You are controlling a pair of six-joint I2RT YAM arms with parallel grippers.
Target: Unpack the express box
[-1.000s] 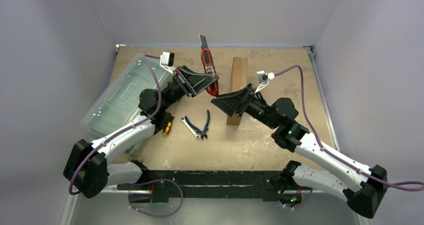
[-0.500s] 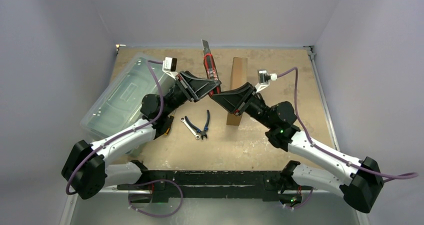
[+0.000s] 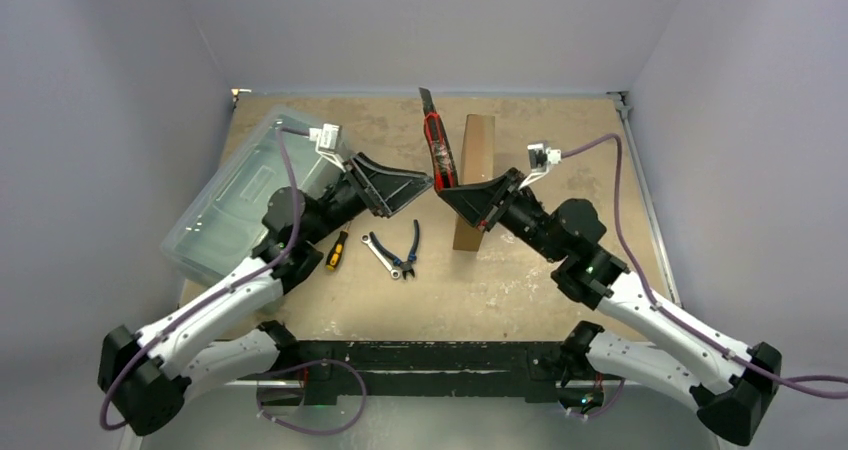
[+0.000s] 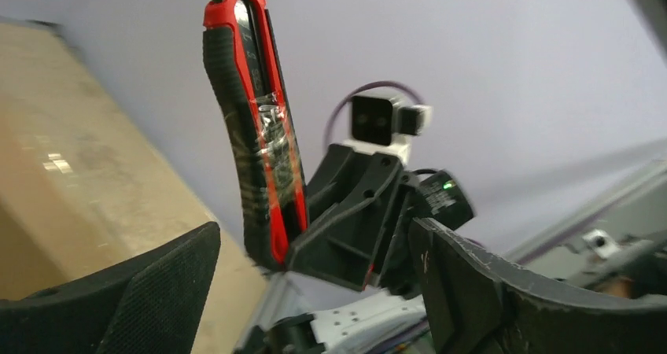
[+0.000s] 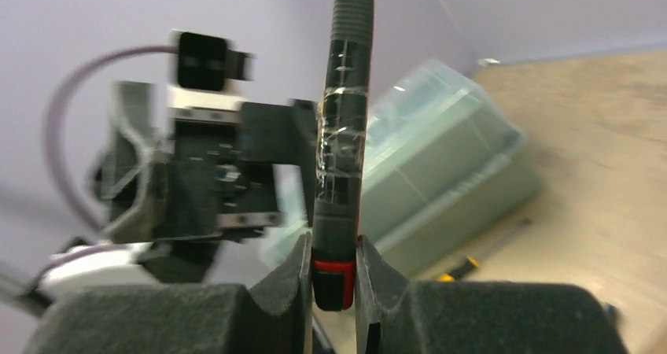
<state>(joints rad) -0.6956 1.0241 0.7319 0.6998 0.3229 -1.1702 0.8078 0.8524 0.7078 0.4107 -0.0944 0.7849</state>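
Observation:
The express box (image 3: 476, 160) is a plain brown cardboard box standing on a narrow side at the back middle of the table. A red-and-black utility knife (image 3: 437, 142) points up just left of it. My right gripper (image 3: 450, 190) is shut on the butt end of that knife (image 5: 343, 134), with both pads pressing its sides (image 5: 334, 279). My left gripper (image 3: 412, 194) is open a little to the left of the knife. In the left wrist view the knife (image 4: 259, 141) stands beyond my spread left gripper (image 4: 315, 291), apart from both fingers.
A large translucent plastic bin (image 3: 245, 190) lies at the left, also in the right wrist view (image 5: 440, 157). A yellow-handled screwdriver (image 3: 337, 252), a wrench (image 3: 381, 254) and blue-handled pliers (image 3: 411, 244) lie on the table in front of the grippers.
The left gripper, shut on the knife before, has opened. The right gripper has closed on the knife's end and now carries it, nearer the box.

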